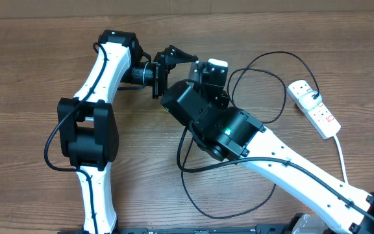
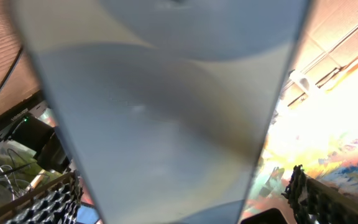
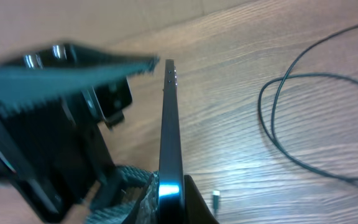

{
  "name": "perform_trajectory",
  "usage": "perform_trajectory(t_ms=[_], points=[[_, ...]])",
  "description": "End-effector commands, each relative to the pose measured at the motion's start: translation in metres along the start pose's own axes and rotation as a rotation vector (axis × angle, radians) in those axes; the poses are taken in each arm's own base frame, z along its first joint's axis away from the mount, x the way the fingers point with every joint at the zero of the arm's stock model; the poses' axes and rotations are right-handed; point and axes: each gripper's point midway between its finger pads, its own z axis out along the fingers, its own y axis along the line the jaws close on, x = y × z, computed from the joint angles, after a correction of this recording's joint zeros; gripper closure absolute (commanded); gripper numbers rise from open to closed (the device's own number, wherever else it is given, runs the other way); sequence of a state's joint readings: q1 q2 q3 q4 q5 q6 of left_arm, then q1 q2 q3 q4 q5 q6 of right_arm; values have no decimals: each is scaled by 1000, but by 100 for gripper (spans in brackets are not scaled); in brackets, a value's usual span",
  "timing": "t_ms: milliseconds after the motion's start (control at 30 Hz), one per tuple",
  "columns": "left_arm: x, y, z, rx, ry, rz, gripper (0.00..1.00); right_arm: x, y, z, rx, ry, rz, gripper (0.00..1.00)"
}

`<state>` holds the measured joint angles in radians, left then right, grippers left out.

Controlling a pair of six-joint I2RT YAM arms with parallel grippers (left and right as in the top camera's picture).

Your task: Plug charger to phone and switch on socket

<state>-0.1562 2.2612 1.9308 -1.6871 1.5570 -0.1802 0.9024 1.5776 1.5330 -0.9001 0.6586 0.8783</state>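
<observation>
Above wood table [image 1: 31, 84], phone [image 3: 169, 143] edge-on in right claw.

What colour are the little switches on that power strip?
Red, on the white power strip; the overhead view shows them best.

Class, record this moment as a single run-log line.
phone: held on edge in right gripper | charger: loose on table, not in phone | socket: untouched, far right

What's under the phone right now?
Bare wooden table, with what looks like the charger's connector tip lying loose there. The phone stands edge-on; its lower end is hidden by the right gripper.
</observation>
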Motion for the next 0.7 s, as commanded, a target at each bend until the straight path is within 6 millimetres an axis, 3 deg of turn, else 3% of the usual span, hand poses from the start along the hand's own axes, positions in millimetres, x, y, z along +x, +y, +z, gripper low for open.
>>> perform_trajectory(t_ms=[0,133,267,400,667], points=[[0,-8,-2,25,0,28,0,-49,4,-32,-58,-121,324,96],[0,-8,-2,26,0,27,3,-56,-2,-46,-93,-113,641,96],[0,-8,-2,26,0,14,12,-47,-13,-45,-57,-88,850,96],[0,-8,-2,26,1,-29,13,-35,-20,-44,-21,-46,1073,96],[0,-8,-2,27,1,-48,19,-22,-10,-44,-30,58,1250,94]])
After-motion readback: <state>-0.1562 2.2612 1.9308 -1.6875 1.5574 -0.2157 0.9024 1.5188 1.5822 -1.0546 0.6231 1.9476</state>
